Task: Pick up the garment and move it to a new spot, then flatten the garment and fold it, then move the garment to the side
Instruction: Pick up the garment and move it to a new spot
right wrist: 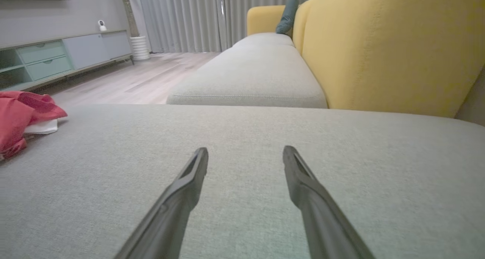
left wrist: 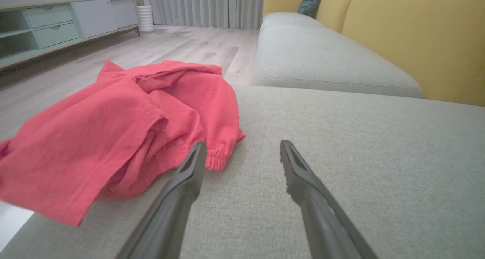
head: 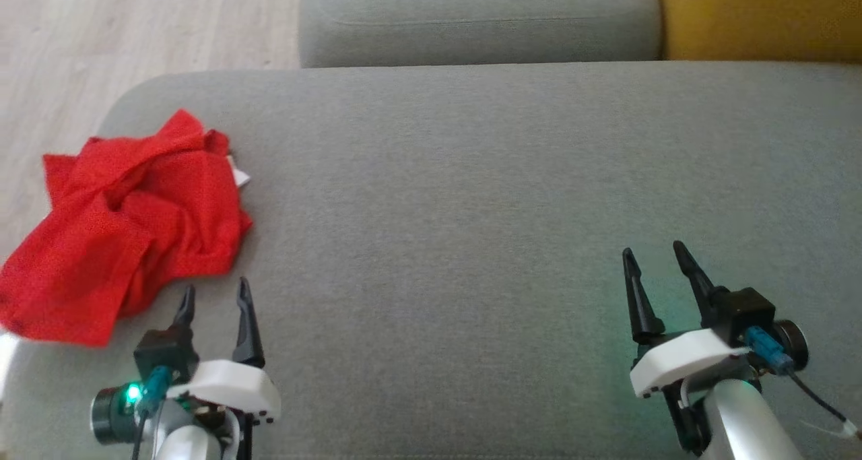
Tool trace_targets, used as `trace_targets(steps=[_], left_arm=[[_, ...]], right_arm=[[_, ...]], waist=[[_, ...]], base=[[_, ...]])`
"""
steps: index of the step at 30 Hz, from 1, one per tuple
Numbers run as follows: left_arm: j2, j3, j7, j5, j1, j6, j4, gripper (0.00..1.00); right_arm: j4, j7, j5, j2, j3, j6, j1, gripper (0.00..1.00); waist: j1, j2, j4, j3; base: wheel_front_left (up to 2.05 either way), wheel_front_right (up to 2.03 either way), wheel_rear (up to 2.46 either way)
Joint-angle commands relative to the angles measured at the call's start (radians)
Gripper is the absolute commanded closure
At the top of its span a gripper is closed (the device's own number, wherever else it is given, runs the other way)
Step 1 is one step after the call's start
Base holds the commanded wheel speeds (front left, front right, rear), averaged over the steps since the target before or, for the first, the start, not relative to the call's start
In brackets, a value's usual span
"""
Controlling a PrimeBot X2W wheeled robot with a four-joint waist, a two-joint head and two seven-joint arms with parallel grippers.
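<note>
A crumpled red garment (head: 128, 224) lies in a heap at the left end of the grey cushion (head: 471, 197), part of it hanging over the cushion's left edge. A white label pokes out at its far right side. My left gripper (head: 214, 293) is open just in front of the heap, its fingertips a short way from the cloth and empty. In the left wrist view the garment (left wrist: 113, 134) fills the left half, with an elastic cuff close to my left gripper (left wrist: 242, 151). My right gripper (head: 652, 255) is open over bare cushion at the right, far from the garment (right wrist: 17, 116); in its own view the right gripper (right wrist: 245, 156) holds nothing.
The grey cushion stretches wide between the two grippers. A second grey seat (head: 478, 19) lies beyond it, with a yellow backrest (head: 761, 15) at the far right. Pale wood floor (head: 135, 29) runs along the left. A low cabinet (left wrist: 57, 24) stands across the room.
</note>
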Motion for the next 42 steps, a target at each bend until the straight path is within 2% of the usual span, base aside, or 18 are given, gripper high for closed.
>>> trace_targets(steps=[1, 13, 19, 25, 30, 34, 37, 42], left_arm=[[0.018, 0.022, -0.013, -0.003, -0.042, 0.006, -0.033, 0.0], [0.018, 0.013, -0.013, -0.01, -0.046, 0.003, -0.036, 0.0], [0.018, 0.072, -0.013, 0.004, -0.033, -0.003, -0.035, 0.0], [0.018, 0.116, -0.013, 0.016, -0.014, -0.021, -0.035, 0.0], [0.018, 0.147, -0.013, 0.018, -0.003, -0.024, -0.041, 0.0], [0.018, 0.165, -0.013, -0.021, -0.007, -0.028, -0.038, 0.0], [0.018, 0.174, -0.013, -0.032, -0.023, -0.052, -0.019, 0.0], [0.018, 0.214, -0.013, -0.044, -0.098, -0.1, 0.013, 0.0]], right_arm=[[-0.036, -0.011, 0.002, -0.006, 0.03, 0.007, -0.044, 0.0], [-0.03, -0.011, 0.055, -0.006, 0.081, 0.007, -0.04, 0.0], [-0.022, -0.011, 0.057, -0.006, 0.083, 0.007, -0.035, 0.0], [-0.014, -0.011, 0.063, -0.006, 0.096, 0.007, -0.034, 0.0], [-0.008, -0.011, 0.062, -0.006, 0.122, 0.007, -0.052, 0.0], [-0.007, -0.011, 0.049, -0.006, 0.131, 0.007, -0.067, 0.0], [-0.013, -0.011, 0.038, -0.006, 0.133, 0.007, -0.07, 0.0], [-0.029, -0.011, 0.002, -0.006, 0.136, 0.007, -0.094, 0.0]], waist=[[0.0, 0.0, 0.033, 0.001], [0.0, 0.0, 0.278, -0.001], [0.0, 0.0, 0.398, -0.005], [0.0, 0.0, 0.481, -0.002], [0.0, 0.0, 0.495, 0.018], [0.0, 0.0, 0.498, 0.037], [0.0, 0.0, 0.49, 0.057], [0.0, 0.0, 0.436, 0.132]], base=[[0.0, 0.0, 0.0], [0.0, 0.0, 0.0], [0.0, 0.0, 0.0], [0.0, 0.0, 0.0], [0.0, 0.0, 0.0], [0.0, 0.0, 0.0], [0.0, 0.0, 0.0], [0.0, 0.0, 0.0]])
